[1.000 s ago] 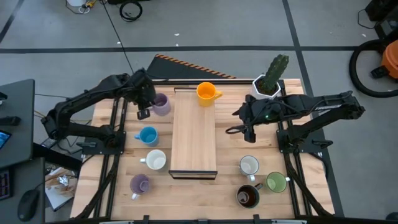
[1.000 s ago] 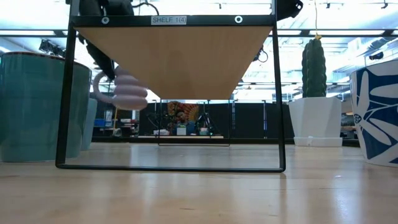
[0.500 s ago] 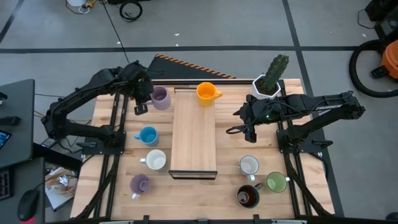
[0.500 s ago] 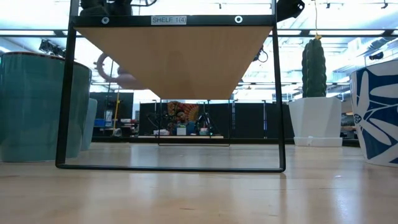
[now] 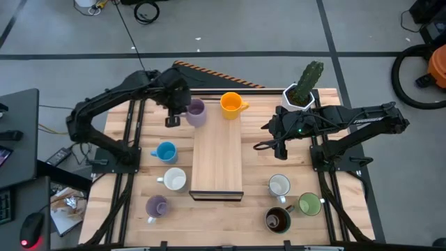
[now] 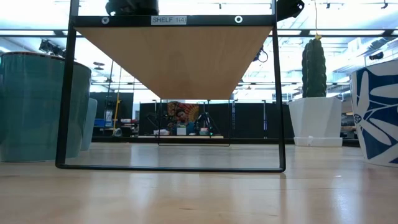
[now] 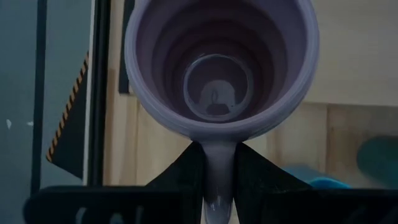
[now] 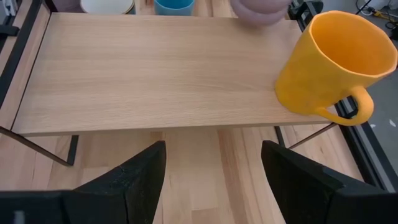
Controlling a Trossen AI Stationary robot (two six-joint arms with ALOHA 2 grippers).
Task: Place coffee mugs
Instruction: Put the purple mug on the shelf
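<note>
My left gripper is shut on a lilac mug, held above the far left corner of the wooden shelf. An orange mug stands on the shelf's far end and also shows in the right wrist view. My right gripper is open and empty, just right of the shelf, its fingers toward the shelf. On the table a blue mug, a white mug and a second lilac mug stand left of the shelf. A white mug, a green mug and a dark brown mug stand right of it. My left gripper pinches the lilac mug's handle between its two fingers. The fingers come from the table's left side. The mug is lifted clear, mouth up, and its open mouth faces the wrist camera.
A white pot with a green cactus stands at the far right, close to my right arm. The shelf's black frame stands on the table, its board raised. The shelf board between the orange mug and the near end is bare.
My left gripper has carried the lilac mug up and toward the table's right edge, from left of the shelf to its far left corner. In the low view the mug has risen out of sight above the shelf board. The gripper has stayed shut on the mug.
</note>
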